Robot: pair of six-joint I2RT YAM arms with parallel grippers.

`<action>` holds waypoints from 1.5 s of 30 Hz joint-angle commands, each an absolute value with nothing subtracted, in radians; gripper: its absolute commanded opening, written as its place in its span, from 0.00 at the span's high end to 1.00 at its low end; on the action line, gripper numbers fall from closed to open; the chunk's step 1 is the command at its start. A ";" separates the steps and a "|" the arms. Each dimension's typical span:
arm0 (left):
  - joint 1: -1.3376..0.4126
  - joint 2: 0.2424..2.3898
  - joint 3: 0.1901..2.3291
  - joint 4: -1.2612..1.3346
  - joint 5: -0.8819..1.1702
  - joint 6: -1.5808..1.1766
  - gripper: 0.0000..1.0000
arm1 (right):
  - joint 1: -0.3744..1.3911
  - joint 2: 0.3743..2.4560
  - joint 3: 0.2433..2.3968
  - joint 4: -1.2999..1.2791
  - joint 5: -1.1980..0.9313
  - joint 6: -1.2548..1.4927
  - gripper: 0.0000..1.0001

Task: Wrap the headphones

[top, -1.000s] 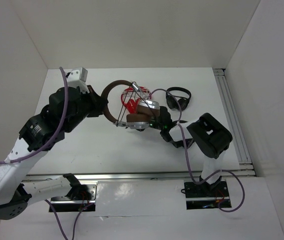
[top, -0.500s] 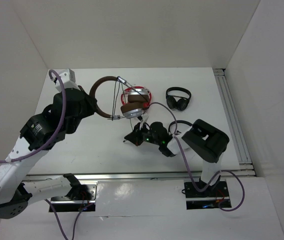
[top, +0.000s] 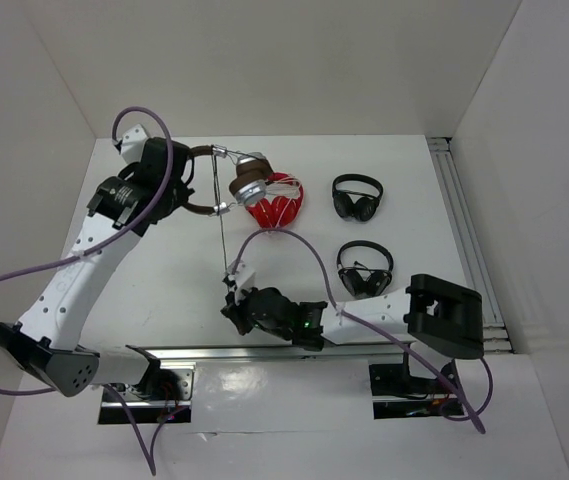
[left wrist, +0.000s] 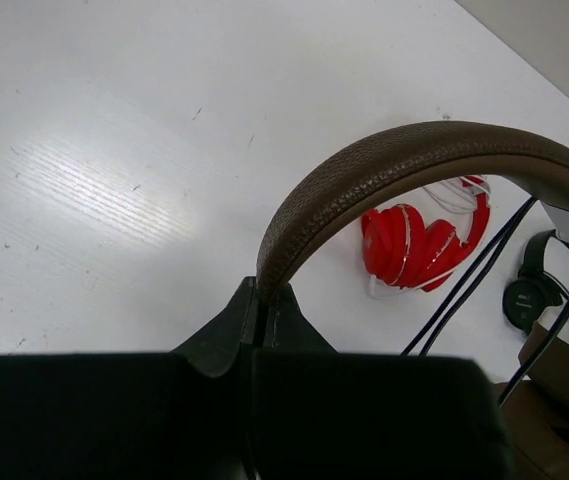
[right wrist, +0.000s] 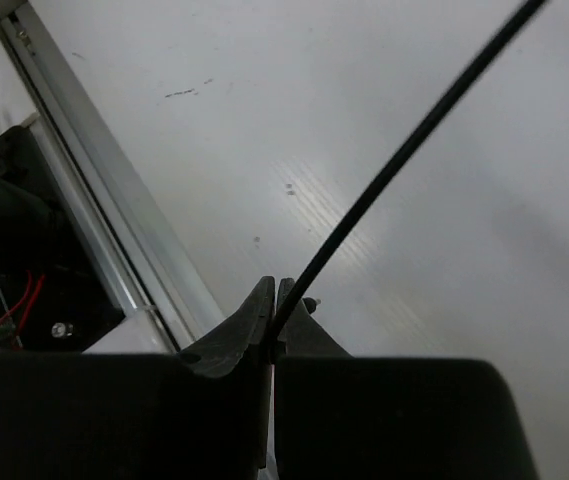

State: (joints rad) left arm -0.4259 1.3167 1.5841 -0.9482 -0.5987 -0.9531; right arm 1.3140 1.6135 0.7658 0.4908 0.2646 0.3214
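While the left end effector (left wrist: 261,300) was clenched on the padded brown headband (left wrist: 414,160), it held the brown over-ear headphones with silver metal cups (top: 249,178) over the far left part of the white table (top: 164,285), and they seemed to be lifted off it. A red pair of headphones with a white cord (top: 276,200) lay just beside the cups. The thin dark cable (top: 222,235) ran from the headphones toward the near edge of the table, where the right end effector (right wrist: 272,300) was closed tightly on it, and the line between them looked straight.

The step in hand appeared to be leading the cable around the headphones. To do it well, the right arm would need to bring the cable back toward the cups with light tension only, so that each turn lies flat and the cable does not slip from the pinch. The left grip should hold firm on the headband. The loop should also pass clear of the red pair, because its cord could catch.
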 commanded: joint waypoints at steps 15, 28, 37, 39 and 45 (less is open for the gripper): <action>-0.405 1.488 1.437 -0.875 -0.560 -0.719 1.00 | 1.430 1.469 1.359 -0.381 0.510 -0.096 1.00; -0.495 1.404 1.224 -0.766 -0.290 -0.359 1.00 | 1.348 1.387 1.310 -0.477 0.688 -0.262 1.00; -0.603 1.228 1.069 -0.739 -0.152 -0.325 1.00 | 1.235 1.316 1.188 -0.341 0.750 -0.322 1.00; -0.624 1.184 1.045 -0.721 -0.134 -0.316 1.00 | 1.194 1.307 1.160 -0.304 0.714 -0.322 1.00; -0.695 1.085 1.054 -0.732 -0.135 -0.307 1.00 | 1.094 1.298 1.097 -0.245 0.569 -0.312 1.00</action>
